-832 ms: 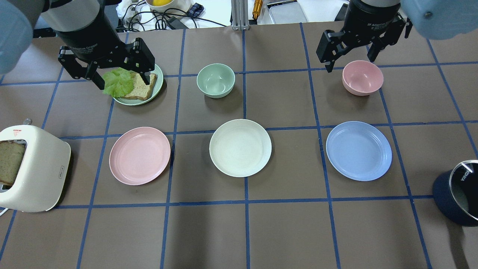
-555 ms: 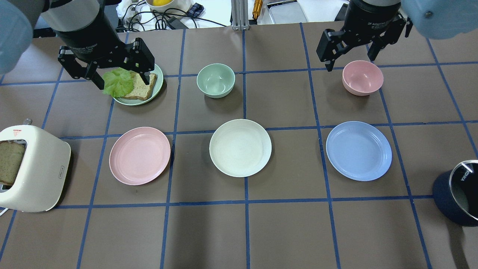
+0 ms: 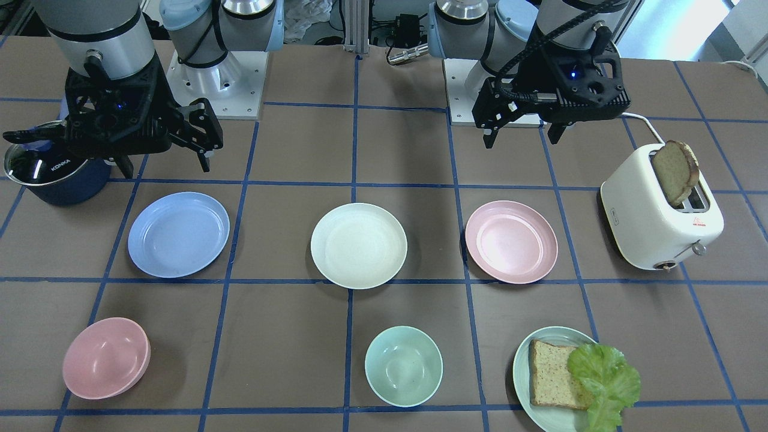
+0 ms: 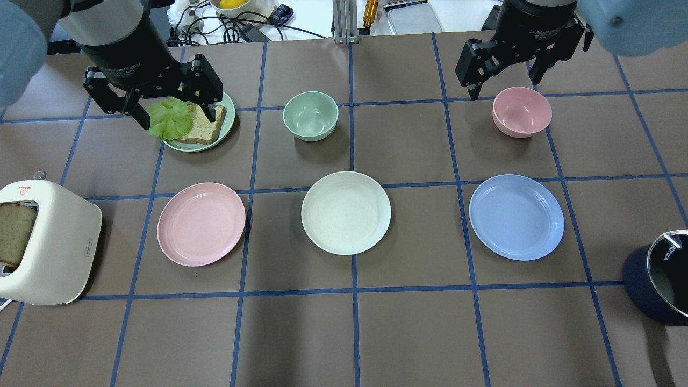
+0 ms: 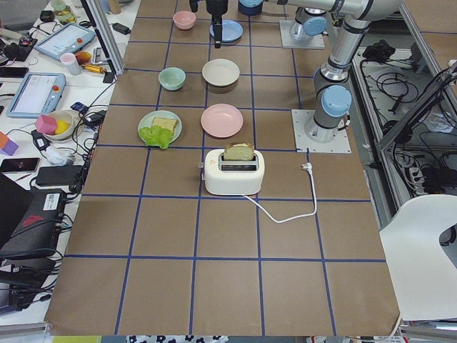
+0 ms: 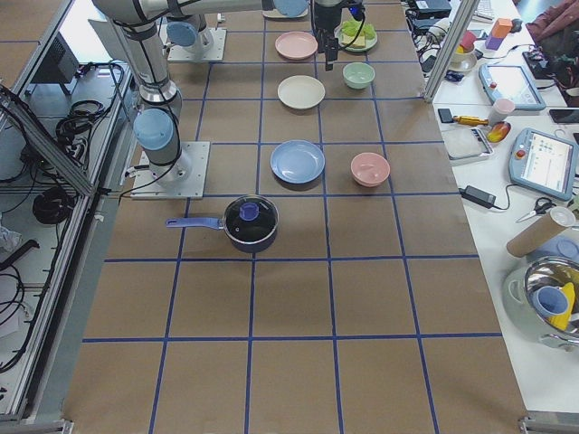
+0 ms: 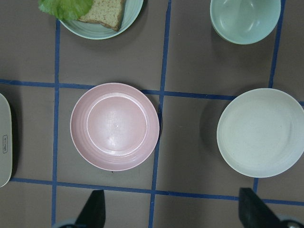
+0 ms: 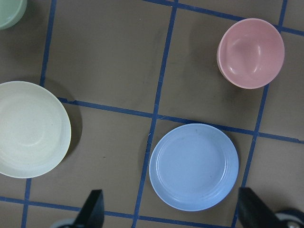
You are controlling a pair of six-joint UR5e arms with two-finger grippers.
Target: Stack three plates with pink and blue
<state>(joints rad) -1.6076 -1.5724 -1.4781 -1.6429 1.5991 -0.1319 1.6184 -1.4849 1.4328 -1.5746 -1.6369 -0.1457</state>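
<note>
Three plates lie apart in a row on the brown table: the pale pink plate (image 4: 201, 224) on the left, the cream-white plate (image 4: 346, 212) in the middle, the light blue plate (image 4: 516, 216) on the right. My left gripper (image 4: 177, 115) is open and empty, raised above the table; its wrist view shows the pink plate (image 7: 115, 126) and cream plate (image 7: 260, 132) below it. My right gripper (image 4: 505, 88) is open and empty, also raised; its wrist view shows the blue plate (image 8: 194, 166) and cream plate (image 8: 31, 129).
A pale green plate (image 4: 230, 115) with bread and lettuce, a mint bowl (image 4: 310, 115) and a pink bowl (image 4: 522, 111) stand in the far row. A white toaster (image 4: 48, 242) with a bread slice is at the left edge. A dark pot (image 4: 658, 277) is at the right edge.
My right gripper has not moved. The left gripper and the plates have not moved.
</note>
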